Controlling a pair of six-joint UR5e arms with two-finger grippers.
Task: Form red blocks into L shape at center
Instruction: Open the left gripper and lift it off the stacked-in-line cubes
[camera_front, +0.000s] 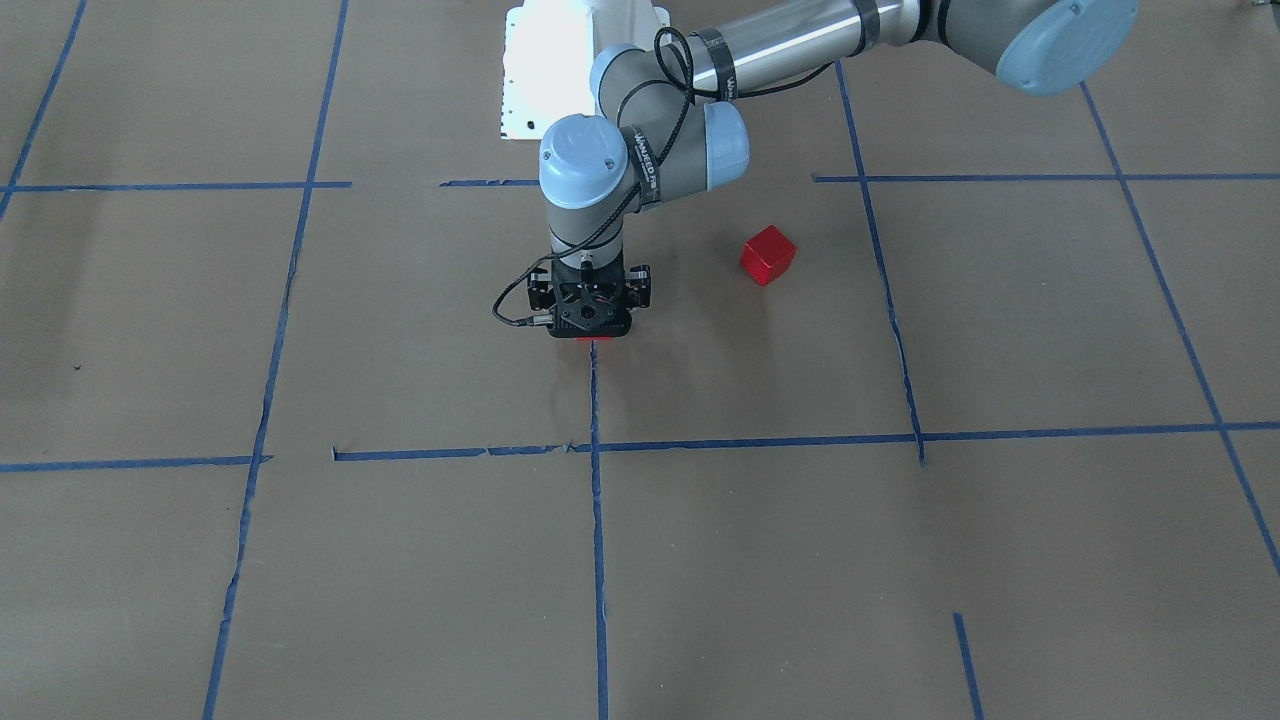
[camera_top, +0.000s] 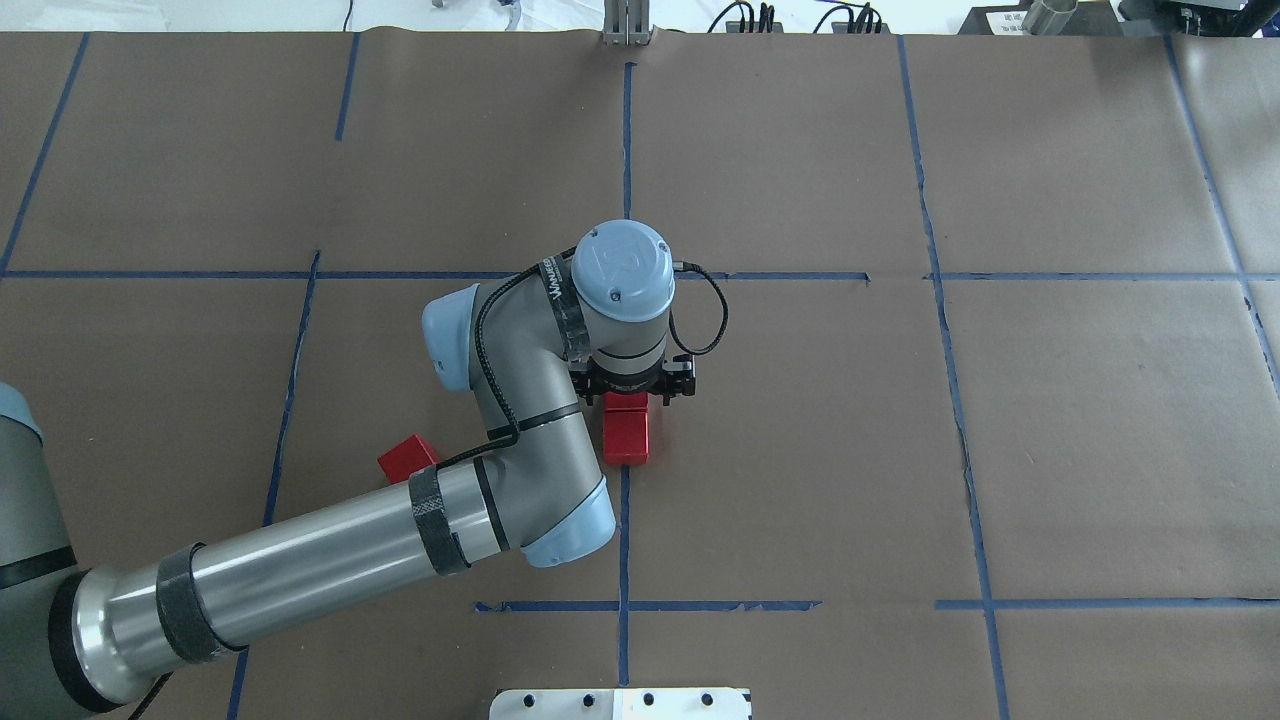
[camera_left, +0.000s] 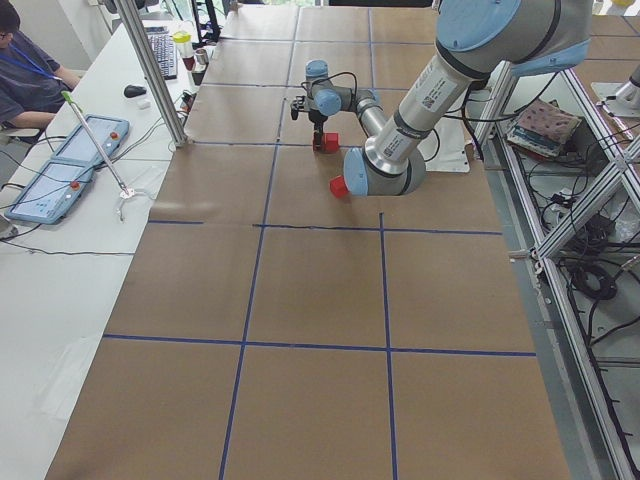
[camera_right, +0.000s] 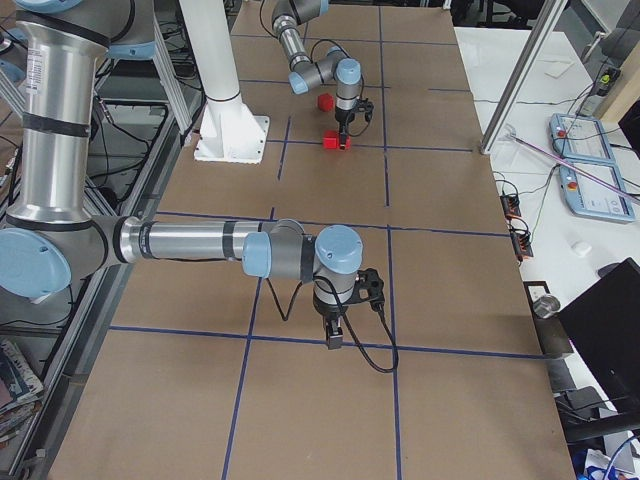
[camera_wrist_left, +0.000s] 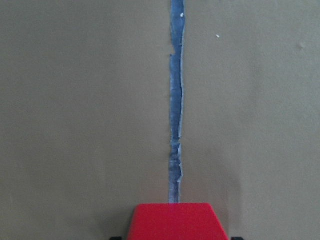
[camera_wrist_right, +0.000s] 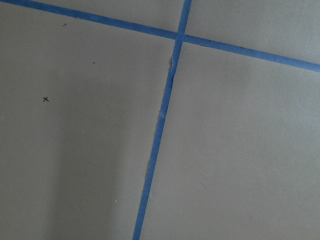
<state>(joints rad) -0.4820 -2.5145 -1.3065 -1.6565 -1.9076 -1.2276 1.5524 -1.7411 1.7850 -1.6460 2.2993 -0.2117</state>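
The left arm's black two-finger gripper (camera_front: 591, 332) points straight down, low over the brown paper centre cell (camera_top: 780, 430), on the straight blue tape line (camera_wrist_left: 176, 100) that splits the cell down its middle. A small glossy red cube (camera_wrist_left: 177, 220) sits between its fingers on that line. Only the black finger corners show at either side of the cube in the left wrist view, so whether the fingers are pressing on it or standing just off it cannot be told.

In the overhead view the red under the gripper runs on toward the robot as a longer strip. This reads as a second red cube (camera_top: 627, 440) lying on the tape line, end to end with the first on its near side and seemingly touching it.

A third red cube (camera_front: 768, 255) lies apart from the pair in the left half of the cell, turned at an angle to the tape. The left arm's forearm partly hides it from overhead.

The right arm's gripper (camera_right: 334, 338) hangs pointing down near a crossing of blue tape, well apart from the centre cell on the robot's right. Whether its fingers are apart or together cannot be told.
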